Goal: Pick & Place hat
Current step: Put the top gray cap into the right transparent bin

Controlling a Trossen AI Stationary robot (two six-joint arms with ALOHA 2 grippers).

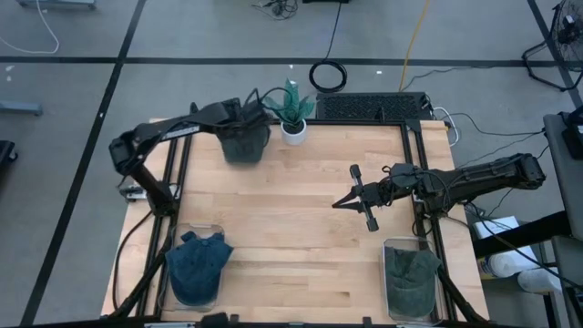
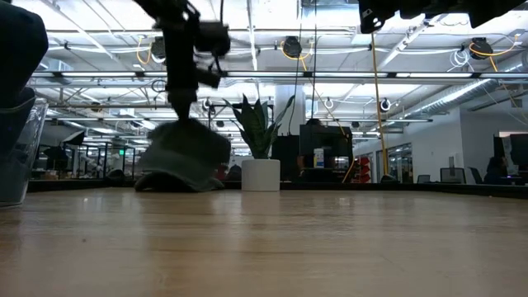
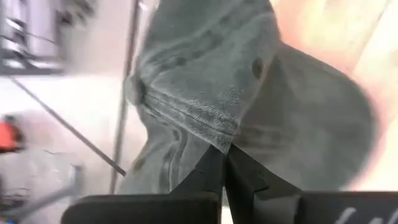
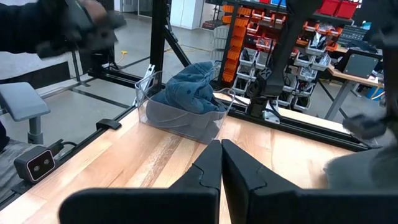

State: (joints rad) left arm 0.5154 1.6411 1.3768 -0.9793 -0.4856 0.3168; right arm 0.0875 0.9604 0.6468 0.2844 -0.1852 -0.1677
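Note:
A grey-green denim hat (image 1: pixel 244 144) is at the table's far left, beside a potted plant (image 1: pixel 293 114). My left gripper (image 1: pixel 248 123) is above the hat and shut on it. In the low view the hat (image 2: pixel 183 157) hangs under that gripper (image 2: pixel 183 103). My right gripper (image 1: pixel 339 204) is shut on nothing, held level above the table's right middle, far from the hat. My left gripper pinches a raised fold of the hat's crown, at a stitched seam (image 3: pixel 214 127), between its two fingers. The fingers (image 3: pixel 208 171) come from above, slanting down. The hat hangs below them, its lower edge (image 2: pixel 177 186) at about table height; whether it touches the wood I cannot tell.
A clear bin (image 1: pixel 214 232) at the near left holds a blue hat (image 1: pixel 199 264). A second clear bin (image 1: pixel 390 251) at the near right holds a dark green hat (image 1: pixel 410 278). The white plant pot (image 2: pixel 261 175) stands right beside the held hat. Bare wood lies mid-table.

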